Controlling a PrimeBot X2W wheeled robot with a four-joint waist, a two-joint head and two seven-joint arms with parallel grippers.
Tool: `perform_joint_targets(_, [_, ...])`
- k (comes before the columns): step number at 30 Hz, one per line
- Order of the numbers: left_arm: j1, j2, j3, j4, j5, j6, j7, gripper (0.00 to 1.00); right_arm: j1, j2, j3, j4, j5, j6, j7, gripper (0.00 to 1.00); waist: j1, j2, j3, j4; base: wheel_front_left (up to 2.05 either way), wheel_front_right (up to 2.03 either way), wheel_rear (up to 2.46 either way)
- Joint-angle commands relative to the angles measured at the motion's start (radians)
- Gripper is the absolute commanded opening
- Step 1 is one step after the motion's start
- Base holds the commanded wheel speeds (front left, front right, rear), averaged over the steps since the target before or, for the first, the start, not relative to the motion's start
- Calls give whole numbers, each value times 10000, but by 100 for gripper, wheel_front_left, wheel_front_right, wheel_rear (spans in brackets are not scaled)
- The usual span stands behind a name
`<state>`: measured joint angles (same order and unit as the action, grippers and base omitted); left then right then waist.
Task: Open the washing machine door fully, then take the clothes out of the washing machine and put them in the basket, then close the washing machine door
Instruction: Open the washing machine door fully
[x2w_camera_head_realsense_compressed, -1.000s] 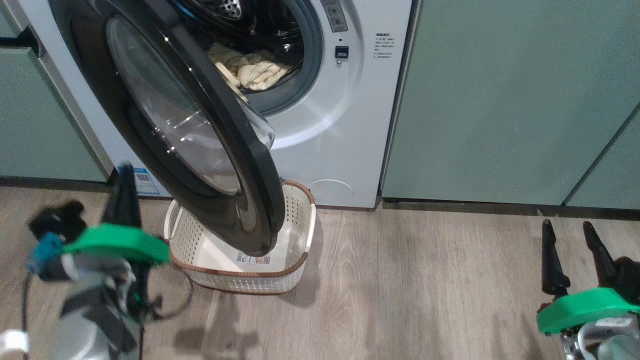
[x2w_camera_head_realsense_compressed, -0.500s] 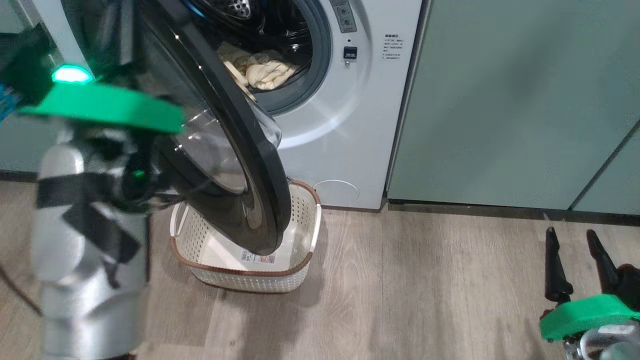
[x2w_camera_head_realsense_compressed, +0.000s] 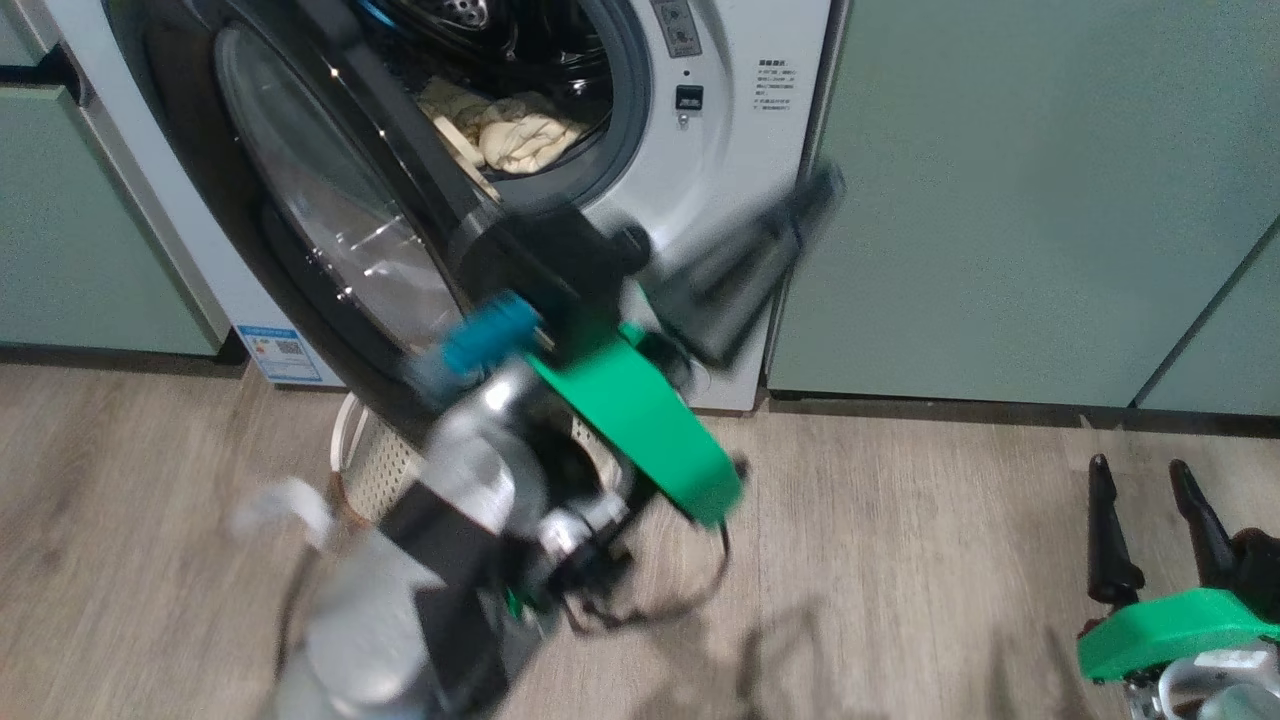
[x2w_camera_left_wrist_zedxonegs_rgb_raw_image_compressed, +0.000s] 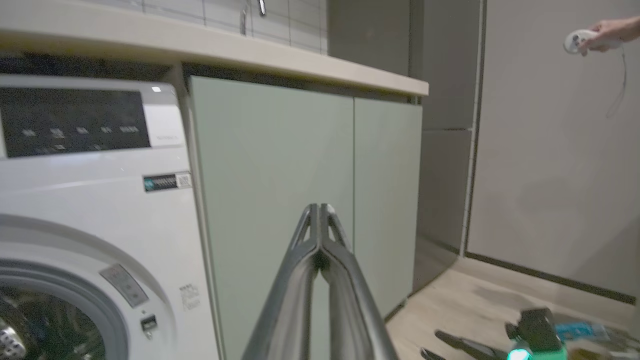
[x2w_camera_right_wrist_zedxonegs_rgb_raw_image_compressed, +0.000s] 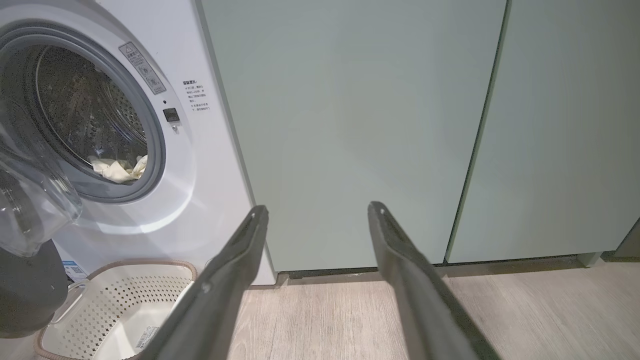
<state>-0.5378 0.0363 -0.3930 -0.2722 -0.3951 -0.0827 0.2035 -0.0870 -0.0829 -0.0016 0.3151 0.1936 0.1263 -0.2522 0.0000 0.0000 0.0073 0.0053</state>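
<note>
The washing machine (x2w_camera_head_realsense_compressed: 745, 150) stands white between green cabinets, and its black-rimmed washing machine door (x2w_camera_head_realsense_compressed: 320, 210) hangs partly open to the left. Cream clothes (x2w_camera_head_realsense_compressed: 510, 135) lie in the drum, also seen as clothes (x2w_camera_right_wrist_zedxonegs_rgb_raw_image_compressed: 120, 170) in the right wrist view. My left gripper (x2w_camera_head_realsense_compressed: 815, 200), blurred and shut with nothing in it, points up-right in front of the machine's right edge; its left gripper (x2w_camera_left_wrist_zedxonegs_rgb_raw_image_compressed: 320, 207) tips touch. The basket (x2w_camera_right_wrist_zedxonegs_rgb_raw_image_compressed: 115, 305) sits on the floor under the door, mostly hidden behind my left arm in the head view. My right gripper (x2w_camera_head_realsense_compressed: 1140, 468) stays low at the right, open and holding nothing.
Sage-green cabinets (x2w_camera_head_realsense_compressed: 1000, 200) flank the machine under a pale countertop (x2w_camera_left_wrist_zedxonegs_rgb_raw_image_compressed: 300, 65). Wood floor (x2w_camera_head_realsense_compressed: 900, 560) spreads in front. A person's hand (x2w_camera_left_wrist_zedxonegs_rgb_raw_image_compressed: 605, 32) holds a controller at the far right of the left wrist view.
My left arm rose beside the door's outer face, then swung right across the door, now pointing at the machine's right edge. The right gripper has stayed put. The door's angle looks unchanged.
</note>
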Motion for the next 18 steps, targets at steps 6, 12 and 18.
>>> perform_joint_targets(6, [677, 145, -1179, 314, 531, 75, -87, 0, -395, -10, 181, -225, 75, 44, -95, 100, 0, 0, -5, -40, 0, 0, 0])
perform_joint_targets(12, [1199, 148, -1757, 1727, 815, 116, -854, 0, -411, 2, 247, -199, 84, 44, -95, 100, 0, 0, -39, -105, 0, 0, 0])
perform_joint_targets(18, [1535, 146, -1761, 3256, 917, 426, -2011, 0, -355, 7, 285, -204, 110, 44, -95, 100, 0, 0, -79, -149, 0, 0, 0])
